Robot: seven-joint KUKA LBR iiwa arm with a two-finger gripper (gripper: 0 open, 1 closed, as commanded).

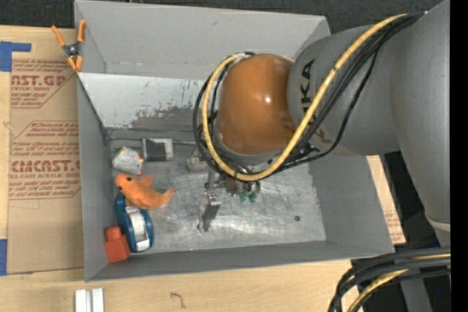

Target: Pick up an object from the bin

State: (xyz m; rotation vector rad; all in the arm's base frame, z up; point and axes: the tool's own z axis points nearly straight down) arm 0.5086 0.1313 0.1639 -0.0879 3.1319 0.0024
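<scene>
My gripper (pixel 209 212) hangs low over the bin floor near the middle, under the arm's wrist. Nothing shows in its grasp. To its left lies an orange fish-shaped toy (pixel 142 191), the loose thing closest to it, a short way off. Below that toy, in the front left corner, lies a blue and white round thing (pixel 136 227), and a small red block (pixel 115 245) lies against it.
Near the left wall, farther back, lie a small white and grey thing (pixel 127 157) and a dark boxy thing (pixel 157 150). The arm and its orange dome cover the back and right of the bin. Bare floor stretches right of the gripper.
</scene>
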